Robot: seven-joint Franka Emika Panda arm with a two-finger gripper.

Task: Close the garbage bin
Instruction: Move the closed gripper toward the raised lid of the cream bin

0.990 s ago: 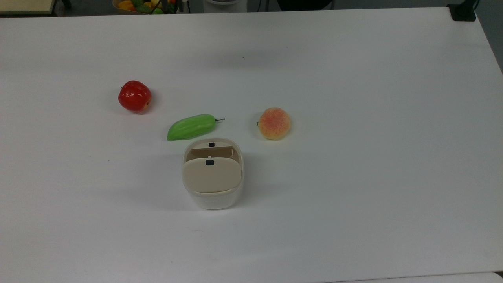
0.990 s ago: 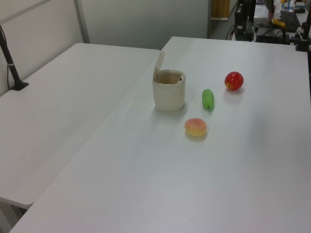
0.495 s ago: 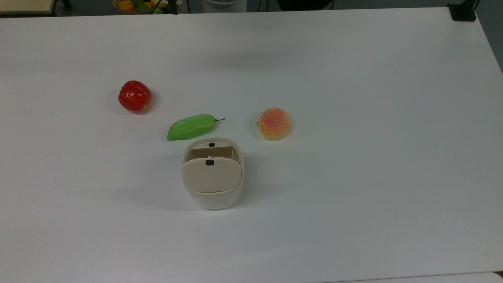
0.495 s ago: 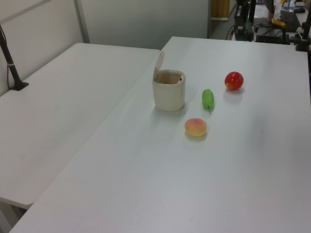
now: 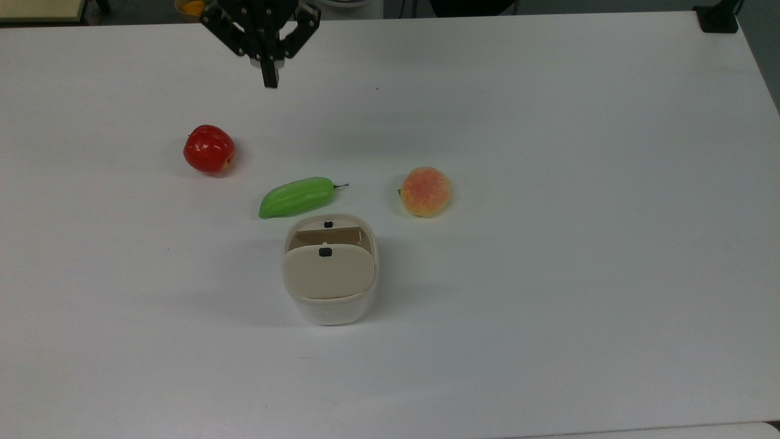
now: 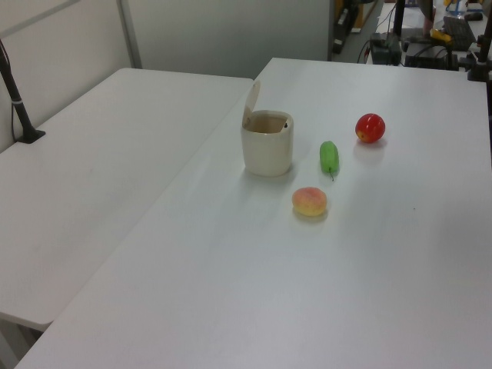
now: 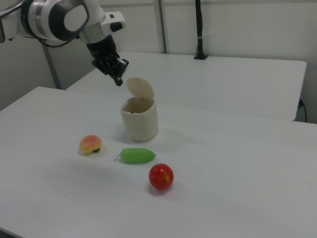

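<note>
While the bin (image 5: 329, 268) is sitting in the middle of the table (image 5: 548, 274) with its lid (image 7: 140, 88) standing up, the gripper (image 5: 269, 78) is hanging high above the table's far side, well apart from it. Its fingers are pressed together. I think the reaching step is just starting. Next it needs to get behind the lid and push it down. The arm's upper part is cut off in the top view.

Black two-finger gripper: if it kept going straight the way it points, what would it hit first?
The gripper points downward, so it would probably meet the bare white tabletop first, though depth is unclear.
</note>
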